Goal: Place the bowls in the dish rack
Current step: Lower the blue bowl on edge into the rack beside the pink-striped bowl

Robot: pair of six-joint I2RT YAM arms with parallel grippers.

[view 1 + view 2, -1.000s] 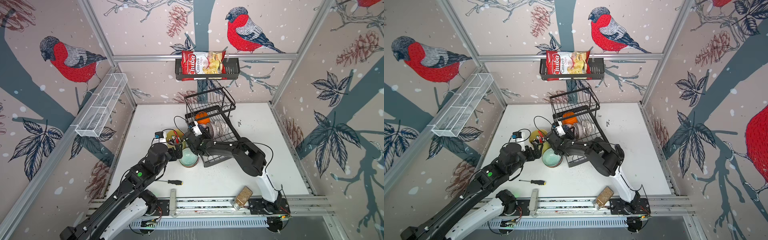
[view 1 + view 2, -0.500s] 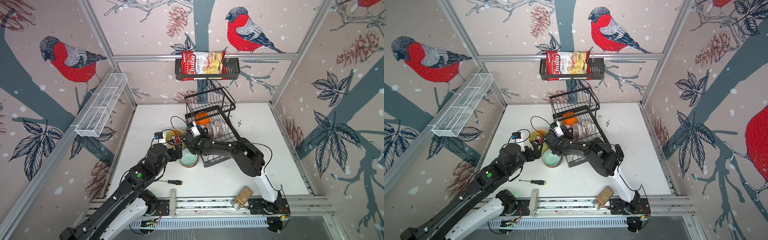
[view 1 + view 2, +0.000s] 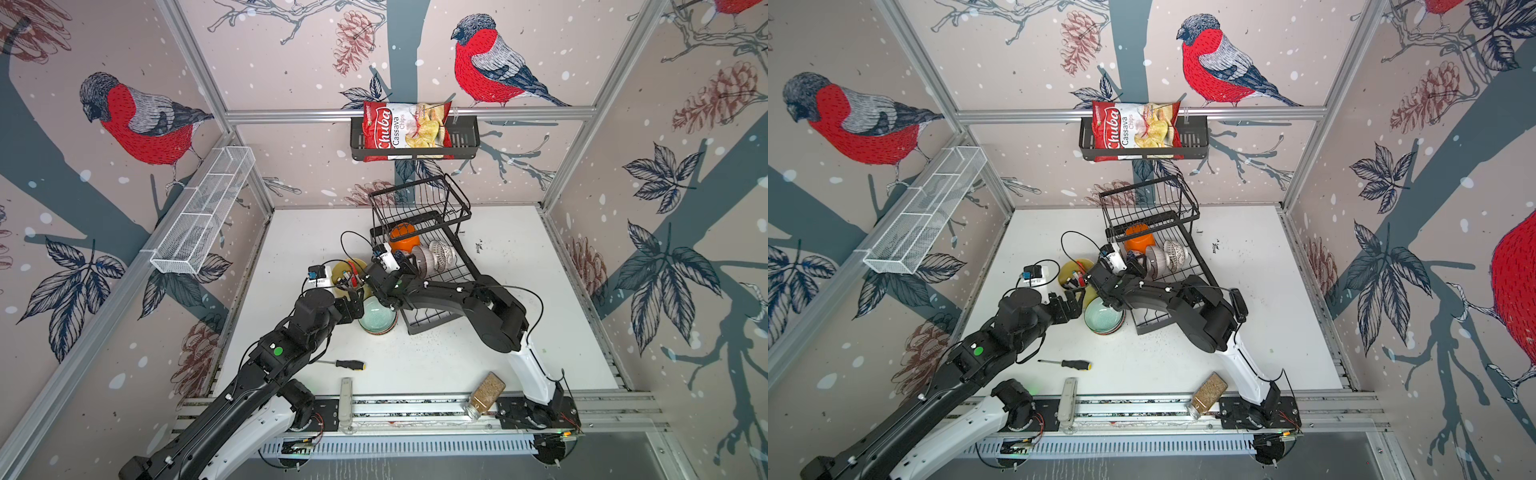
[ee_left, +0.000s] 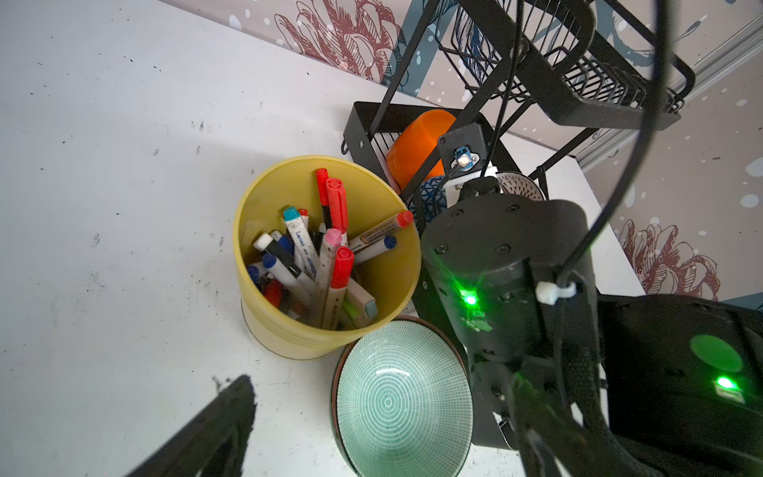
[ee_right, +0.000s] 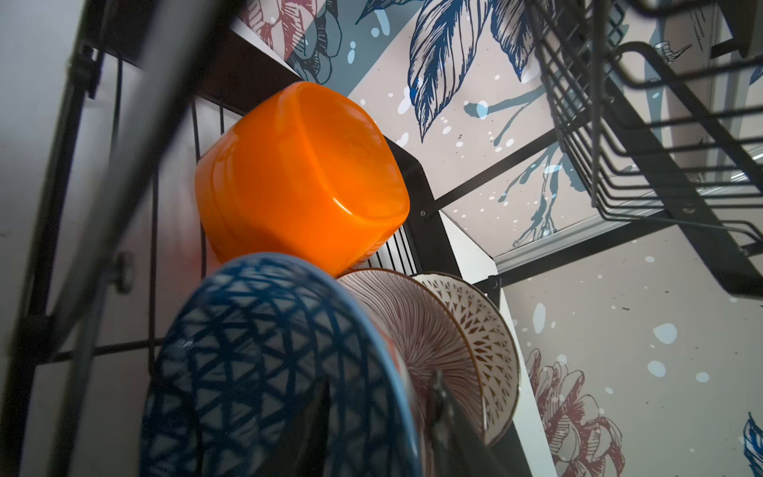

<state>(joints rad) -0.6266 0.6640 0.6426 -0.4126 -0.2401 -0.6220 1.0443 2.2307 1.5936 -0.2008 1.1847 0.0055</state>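
Straddling rim of blue-lattice round ceramic bowl (image 5: pixel 256 363), low in frame inside black wire dish rack (image 5: pixel 429 235), with right gripper (image 5: pixel 380 396) parted; calling for slow, straight backing-off. Holding left gripper (image 3: pixel 1068 300) spread, empty.

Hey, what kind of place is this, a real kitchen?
Probably not: it looks like a robot test booth staged as a kitchen. An aluminium frame holds bird-wallpaper panels, two robot arms are mounted on a front rail, and a dish rack sits on the white table.

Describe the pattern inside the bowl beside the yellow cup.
Teal bowl: fine pale concentric rings, clearest in the left wrist view.
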